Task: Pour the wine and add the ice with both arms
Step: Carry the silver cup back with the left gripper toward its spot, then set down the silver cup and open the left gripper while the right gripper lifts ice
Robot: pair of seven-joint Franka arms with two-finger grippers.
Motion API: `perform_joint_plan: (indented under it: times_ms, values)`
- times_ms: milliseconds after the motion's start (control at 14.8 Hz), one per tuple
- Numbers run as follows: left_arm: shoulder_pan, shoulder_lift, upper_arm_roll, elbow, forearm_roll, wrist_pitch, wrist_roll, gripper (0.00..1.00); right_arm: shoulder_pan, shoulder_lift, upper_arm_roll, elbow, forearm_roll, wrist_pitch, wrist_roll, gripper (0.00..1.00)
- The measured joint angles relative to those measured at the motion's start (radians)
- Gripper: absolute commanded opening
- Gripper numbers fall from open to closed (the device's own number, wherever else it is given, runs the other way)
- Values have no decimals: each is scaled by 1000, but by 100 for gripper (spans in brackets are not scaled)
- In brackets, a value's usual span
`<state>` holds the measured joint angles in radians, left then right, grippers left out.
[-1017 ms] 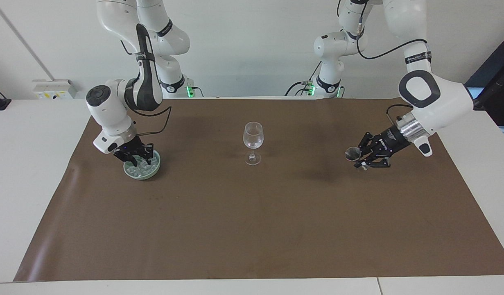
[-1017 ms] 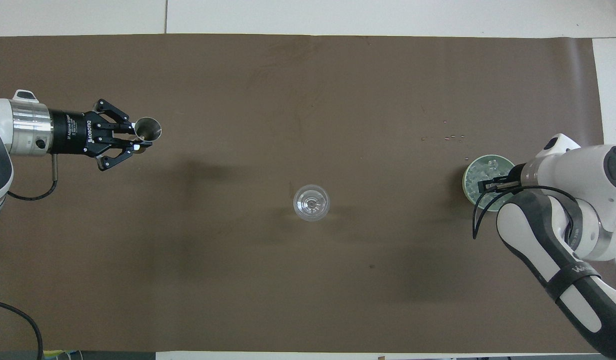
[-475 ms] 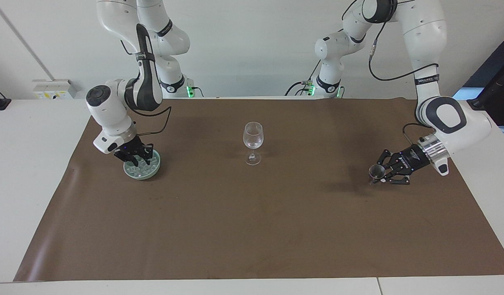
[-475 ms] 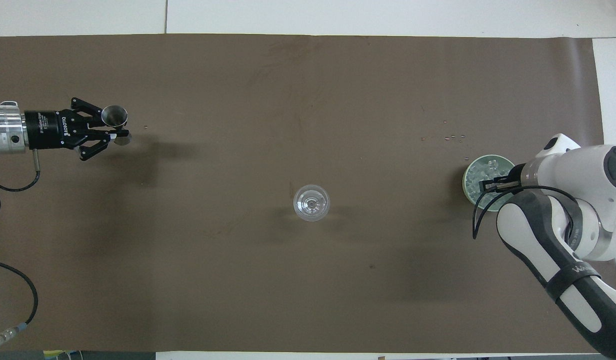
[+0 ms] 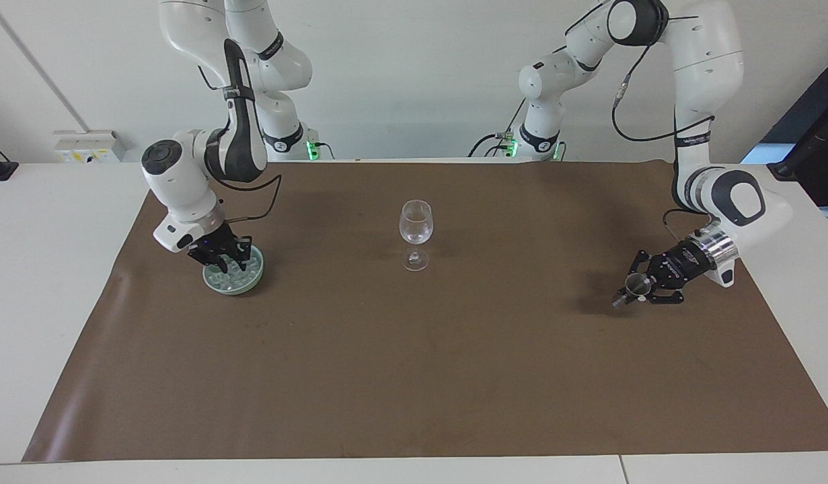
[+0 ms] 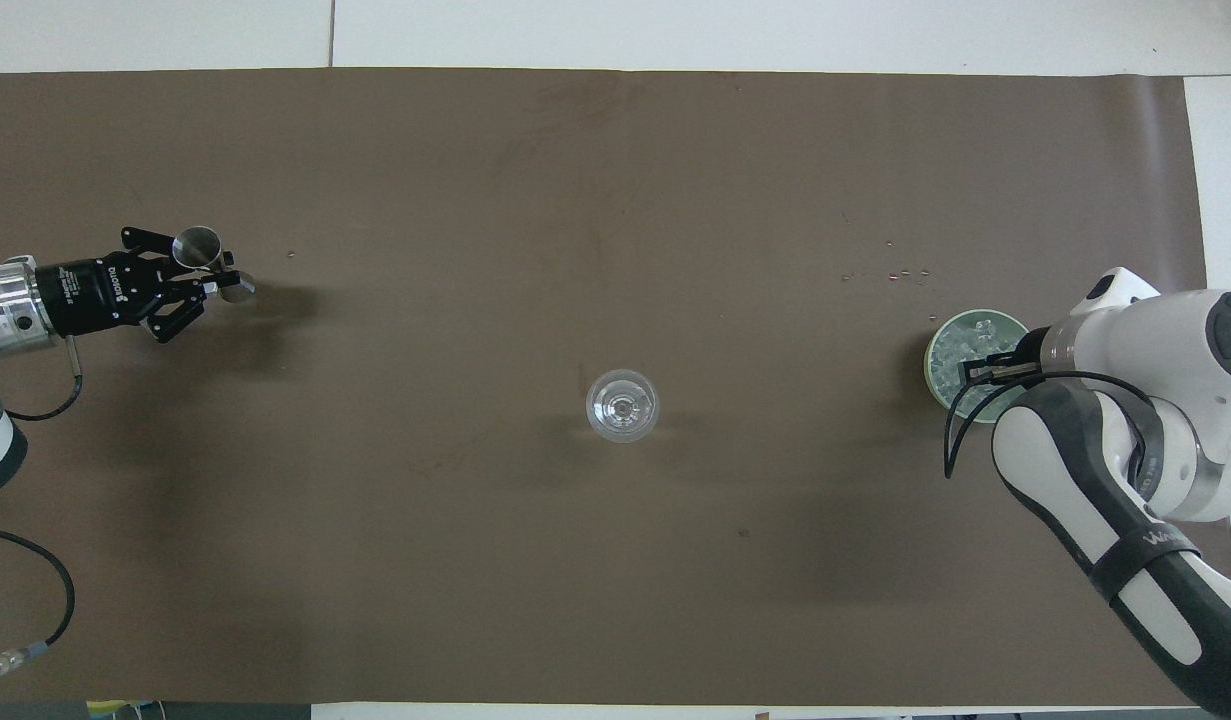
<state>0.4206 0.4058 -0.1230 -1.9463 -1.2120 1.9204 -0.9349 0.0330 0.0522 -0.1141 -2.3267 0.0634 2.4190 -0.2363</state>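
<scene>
Left gripper (image 5: 630, 290): shut on a small metal cup (image 5: 634, 285), low over the mat's (image 5: 414, 376) left-arm end.
Right gripper (image 5: 223, 259): tips down in the ice (image 5: 233, 272); grip cannot be told.
Ice: clear cubes heaped in a pale green dish (image 5: 251, 279), near the right-arm end.
Glass (image 5: 415, 232): clear, stemmed, upright at mat centre, well apart from both grippers.
Next: carrying ice toward the glass looks due.

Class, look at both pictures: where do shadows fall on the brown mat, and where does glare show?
Facing view: a soft shadow lies on the brown mat beside the left gripper. Overhead view: faint dark patches spread around the clear stemmed wine glass, whose bowl shows bright glints.
</scene>
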Motion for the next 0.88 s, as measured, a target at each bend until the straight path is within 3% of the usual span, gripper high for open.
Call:
perform_joint_plan:
  times_ms: [68, 407, 475, 542, 881]
  values:
    - [4, -4, 0, -25, -32, 12, 13, 0, 0, 0, 0, 0, 0, 0, 0, 37]
    - [5, -44, -1, -149, -127, 51, 136, 0, 0, 1, 0, 0, 0, 0, 0, 36]
    - [5, -52, -1, -167, -138, 55, 149, 9, 0, 1, 0, 0, 0, 0, 0, 36]
    - [5, -60, -1, -179, -147, 59, 155, 99, 0, 1, 0, -1, 0, 0, 0, 36]
    - [6, -74, 0, -190, -156, 63, 157, 100, 0, 1, 0, -9, 0, 0, 0, 36]
